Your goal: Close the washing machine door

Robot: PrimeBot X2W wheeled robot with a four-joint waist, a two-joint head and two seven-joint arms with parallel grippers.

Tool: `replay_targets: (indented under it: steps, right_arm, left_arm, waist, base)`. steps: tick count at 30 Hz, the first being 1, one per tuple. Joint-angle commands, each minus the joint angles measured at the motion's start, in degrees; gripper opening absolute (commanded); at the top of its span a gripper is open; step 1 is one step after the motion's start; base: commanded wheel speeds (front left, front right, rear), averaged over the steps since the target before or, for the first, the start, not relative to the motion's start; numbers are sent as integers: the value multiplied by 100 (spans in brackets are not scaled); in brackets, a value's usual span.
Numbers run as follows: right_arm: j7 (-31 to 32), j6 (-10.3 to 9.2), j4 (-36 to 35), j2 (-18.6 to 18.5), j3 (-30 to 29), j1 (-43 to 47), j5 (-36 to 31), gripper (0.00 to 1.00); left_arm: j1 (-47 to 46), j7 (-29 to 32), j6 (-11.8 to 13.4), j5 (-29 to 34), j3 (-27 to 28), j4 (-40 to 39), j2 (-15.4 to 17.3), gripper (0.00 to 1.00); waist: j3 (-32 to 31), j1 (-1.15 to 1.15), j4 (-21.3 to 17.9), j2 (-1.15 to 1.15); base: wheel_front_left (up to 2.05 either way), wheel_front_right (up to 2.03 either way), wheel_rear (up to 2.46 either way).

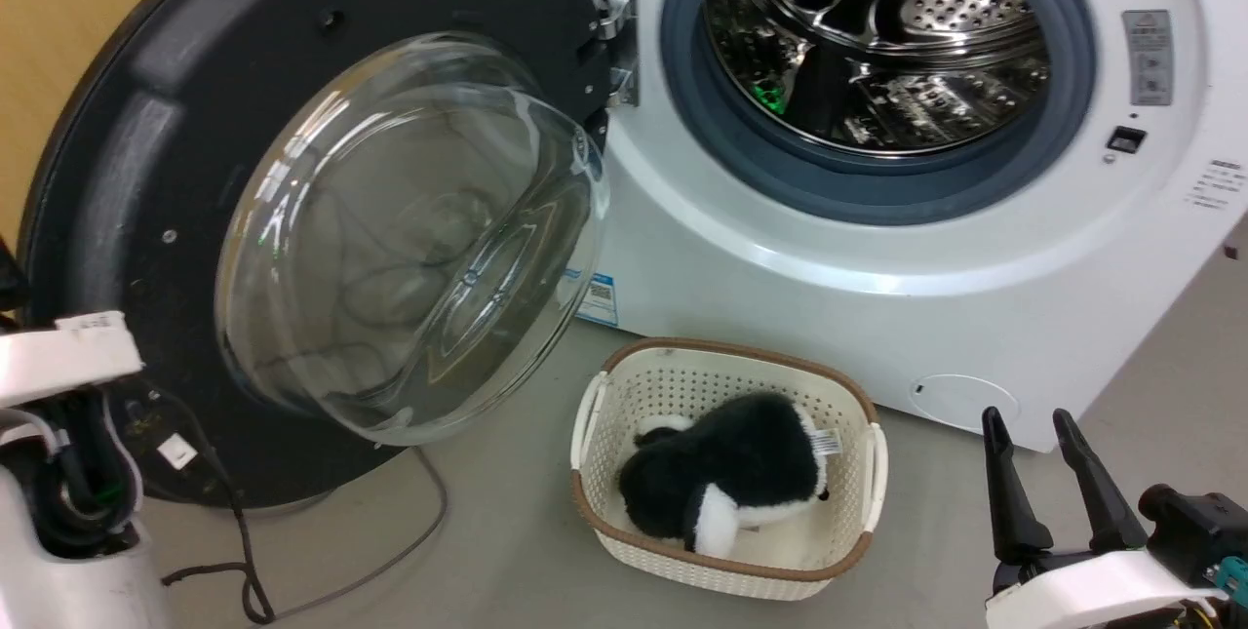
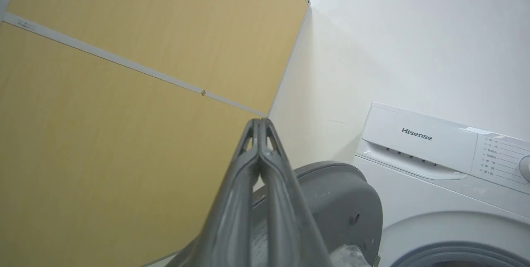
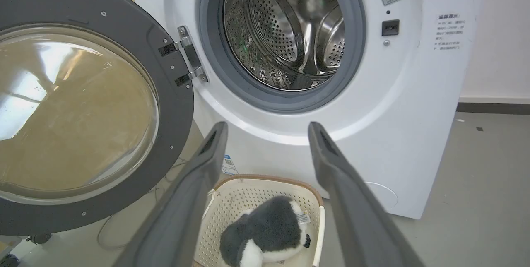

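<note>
- Left gripper (image 2: 260, 123): the fingers are clenched together with nothing between them. They point up past the door's edge toward a yellow wall panel (image 2: 103, 134).
- Washing machine door (image 1: 146, 171): it is swung wide open. In the left wrist view its black rim lies just beyond and to the right of the left fingers; contact cannot be confirmed. The glass bowl (image 1: 409, 239) bulges toward the room.
- Key relation: the door turns on an upright hinge (image 1: 619, 34) on the far side of the door from the left fingers. The free edge is on their side, so the left arm is the nearer one. Judgement: the push must go rightward, away from the wall panel and toward the drum mouth (image 1: 877, 34).
- Washing machine (image 1: 780, 288): it is ahead of the right fingers, with the drum mouth uncovered.
- Cable (image 1: 419, 531): it lies on the floor beneath the door.
- Basket (image 1: 731, 348): it holds a plush toy (image 1: 721, 483) and stands on the floor between the door and the right fingers, below the drum mouth. Judgement: check that the bowl clears it when swinging.
- Right gripper (image 1: 1026, 419): the fingers are spread and hold nothing. It is well apart from the door.
</note>
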Motion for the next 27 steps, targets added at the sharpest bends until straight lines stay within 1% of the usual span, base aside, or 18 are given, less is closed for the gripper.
replay_targets:
  steps: [1,6,8,9,13,19,22,27]
  right_arm:
    - [-63,3,34,1,-22,70,68,100]
    - [-123,3,107,1,-51,48,134,100]
    - [-147,3,134,1,-58,35,159,100]
    - [-183,4,172,1,-73,19,202,100]
    - [-219,4,207,1,-79,8,247,100]
    - [-290,4,266,1,-130,-13,342,100]
    - [-326,4,292,1,-153,-9,386,100]
    - [-386,4,337,1,-164,-10,455,100]
  left_arm:
    - [-167,-40,-63,-159,129,85,58,0]
    - [-396,178,-59,-838,556,613,165,0]
    - [-481,406,-30,-1190,697,870,174,0]
    - [-574,760,25,-1620,870,1258,226,0]
    - [-637,1086,26,-1969,1012,1639,329,0]
    - [-687,1781,-81,-2729,1285,2372,481,0]
    - [-680,2125,-148,-3138,1430,2674,503,0]
    - [-549,2526,-255,-3568,1514,3082,471,0]
  waist:
    - [26,0,80,0]
    - [98,0,242,0]
    - [126,0,296,0]
    - [159,0,372,0]
    - [190,0,425,0]
    - [260,0,492,0]
    - [296,0,531,0]
    - [343,0,608,0]
  base:
    - [0,0,0]
    - [0,0,0]
    - [0,0,0]
    - [0,0,0]
    - [0,0,0]
    - [0,0,0]
    - [0,0,0]
    - [0,0,0]
